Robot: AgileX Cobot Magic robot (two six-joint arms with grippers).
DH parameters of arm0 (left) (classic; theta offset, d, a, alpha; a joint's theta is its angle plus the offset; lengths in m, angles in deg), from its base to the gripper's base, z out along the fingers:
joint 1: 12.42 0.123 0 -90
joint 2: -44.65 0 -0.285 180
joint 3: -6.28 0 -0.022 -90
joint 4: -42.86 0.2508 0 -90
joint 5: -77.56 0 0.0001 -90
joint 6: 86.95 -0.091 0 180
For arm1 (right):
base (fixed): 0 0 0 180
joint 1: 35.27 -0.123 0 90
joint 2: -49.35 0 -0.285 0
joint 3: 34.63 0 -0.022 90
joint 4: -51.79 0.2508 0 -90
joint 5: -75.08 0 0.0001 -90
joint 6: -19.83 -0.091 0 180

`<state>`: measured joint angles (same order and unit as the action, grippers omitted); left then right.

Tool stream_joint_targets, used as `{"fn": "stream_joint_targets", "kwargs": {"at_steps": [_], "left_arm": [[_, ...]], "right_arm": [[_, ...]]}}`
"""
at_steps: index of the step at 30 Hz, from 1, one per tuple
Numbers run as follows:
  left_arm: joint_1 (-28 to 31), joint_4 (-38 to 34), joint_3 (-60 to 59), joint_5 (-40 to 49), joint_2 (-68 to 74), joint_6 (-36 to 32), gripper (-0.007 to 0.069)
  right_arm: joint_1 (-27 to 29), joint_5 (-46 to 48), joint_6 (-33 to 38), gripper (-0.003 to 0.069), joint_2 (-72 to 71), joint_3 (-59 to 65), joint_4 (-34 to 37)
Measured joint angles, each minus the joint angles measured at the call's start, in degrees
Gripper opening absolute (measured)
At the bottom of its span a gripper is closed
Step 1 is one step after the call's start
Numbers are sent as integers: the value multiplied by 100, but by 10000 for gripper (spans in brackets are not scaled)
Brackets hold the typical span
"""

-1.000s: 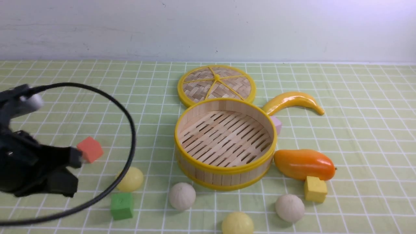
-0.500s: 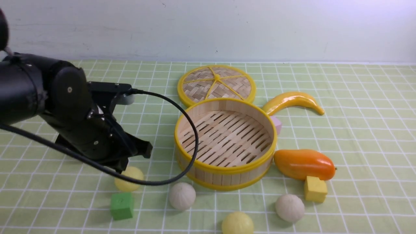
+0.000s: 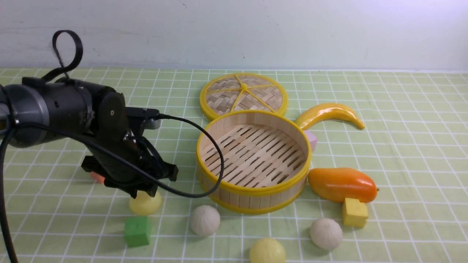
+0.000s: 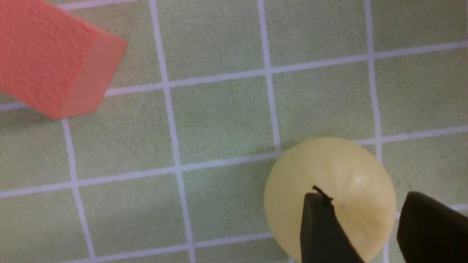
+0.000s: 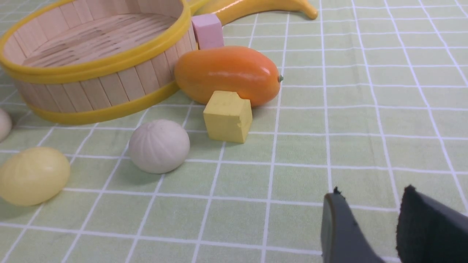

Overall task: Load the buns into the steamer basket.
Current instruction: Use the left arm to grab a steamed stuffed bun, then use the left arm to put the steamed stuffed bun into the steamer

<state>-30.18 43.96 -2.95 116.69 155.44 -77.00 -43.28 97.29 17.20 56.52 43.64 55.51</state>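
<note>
At the far left the left arm (image 3: pixel 73 117) reaches down over the tabletop (image 3: pixel 402 153). Its jaws stand parted right above the left yellow bun (image 3: pixel 145 204), not gripping it. That bun lies at about 8 o'clock from the basket (image 3: pixel 252 190). A red cube (image 3: pixel 97 177) peeks out behind the arm, and a green cube (image 3: pixel 137 231) sits at 7 o'clock from the bun. The left white bun (image 3: pixel 204 220) rests at 7 o'clock from the basket, close to its wall, and the front yellow bun (image 3: pixel 267 251) lies at 6 o'clock. The lid (image 3: pixel 243 95) lies flat at 12 o'clock. A pink cube (image 3: pixel 312 141) and a banana (image 3: pixel 329 112) sit at about 2 o'clock, and a mango (image 3: pixel 342 184) just beside the wall at 4 o'clock. A yellow cube (image 3: pixel 354 212) touches the mango. The right white bun (image 3: pixel 326 233) lies at 5 o'clock. All four buns are on the cloth outside the basket. The right jaws, seen only from their wrist camera, are parted over bare cloth and hold nothing.
</note>
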Motion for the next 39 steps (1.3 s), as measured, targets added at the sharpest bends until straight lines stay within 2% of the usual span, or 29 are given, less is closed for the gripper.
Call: {"fn": "stream_joint_targets", "kwargs": {"at_steps": [4,6,10,11,12,14,20,25,27,34,39], "left_arm": [[0,110,0,-120,129,0,288],[0,147,7,-172,227,0,257],[0,147,19,-191,279,0,155],[0,151,24,-186,285,2,75],[0,151,33,-160,285,2,34],[-12,146,62,-77,277,2,-9],[-273,131,236,204,-188,2,-13],[-806,44,856,192,-599,-64,-13],[-997,-110,1333,-4,-373,-217,-13],[-989,-110,2459,-188,1014,-307,-11],[-976,-40,3247,220,2026,-321,60]], "right_arm": [[0,0,0,239,0,0,0],[0,0,0,239,0,0,0],[0,0,0,239,0,0,0],[0,0,0,239,0,0,0],[0,0,0,239,0,0,0],[0,0,0,239,0,0,0],[0,0,0,239,0,0,0],[0,0,0,239,0,0,0],[0,0,0,239,0,0,0],[0,0,0,239,0,0,0],[0,0,0,239,0,0,0]]}}
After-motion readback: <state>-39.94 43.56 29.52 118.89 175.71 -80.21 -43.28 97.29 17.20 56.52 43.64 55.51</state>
